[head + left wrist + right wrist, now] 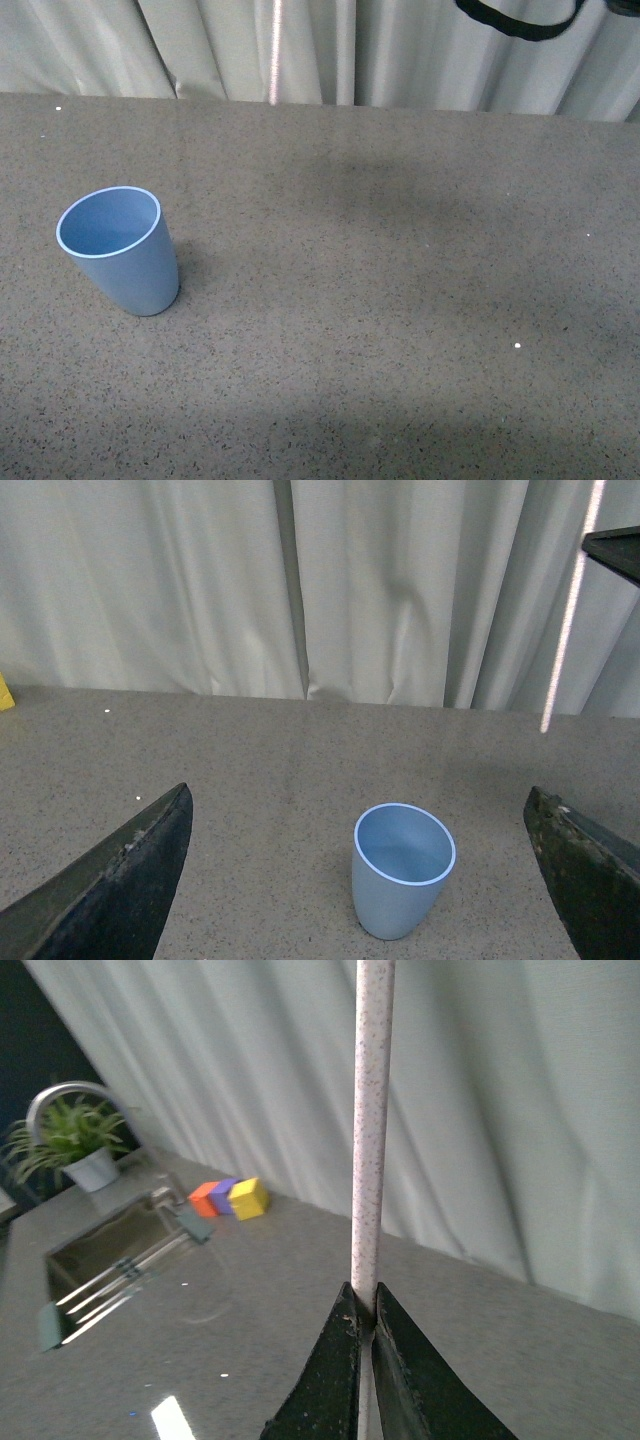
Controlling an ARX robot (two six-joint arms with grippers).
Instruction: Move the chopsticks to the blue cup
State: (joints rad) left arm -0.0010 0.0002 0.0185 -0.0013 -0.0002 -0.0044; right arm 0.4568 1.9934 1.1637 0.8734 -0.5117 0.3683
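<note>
Blue cup (120, 255) upright, empty; chopsticks (370, 1130) vertical.

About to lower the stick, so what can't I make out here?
Top end of the chopsticks: cut off by the top edge in every view.
Its lower end: right wrist view, cut off by the bottom edge.
Right gripper: outside the front view; left wrist view shows only a corner at the edge.

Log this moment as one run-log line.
right gripper: shut on chopstick | left gripper: open, empty | blue cup: standing on table, empty | status: chopstick not yet in cup
</note>
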